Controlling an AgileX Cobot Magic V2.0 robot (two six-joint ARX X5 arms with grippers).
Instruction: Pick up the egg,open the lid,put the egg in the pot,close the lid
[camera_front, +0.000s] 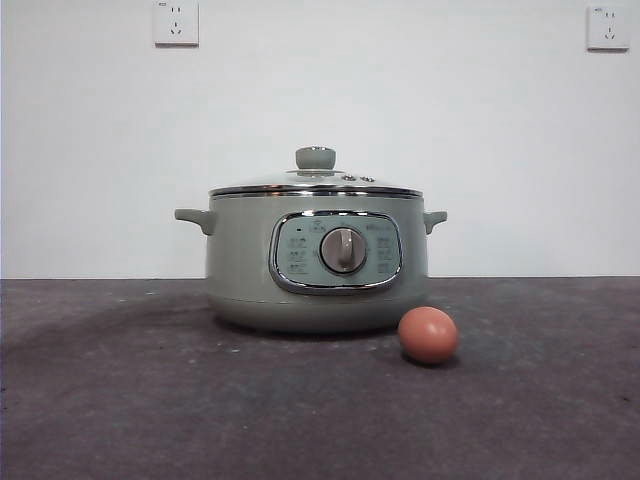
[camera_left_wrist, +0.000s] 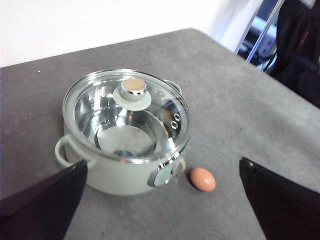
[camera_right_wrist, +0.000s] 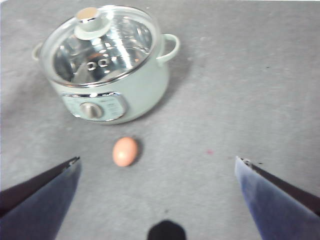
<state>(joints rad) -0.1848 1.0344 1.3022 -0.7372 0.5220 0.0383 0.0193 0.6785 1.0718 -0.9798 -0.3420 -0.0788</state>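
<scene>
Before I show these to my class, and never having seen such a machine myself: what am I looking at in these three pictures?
It is a robot with two arms at a table, each ending in a pincer with two black jaws. One picture comes from a low camera looking level across the table; the other two come from cameras on the arms' wrists, looking down.

On the grey table stands a green pot with its glass lid on, and an egg lies beside it, in front of the dial.

The dark wedges at the bottom of the wrist pictures are the jaws. The left pincer and right pincer are both open, above the table, holding nothing.
</scene>
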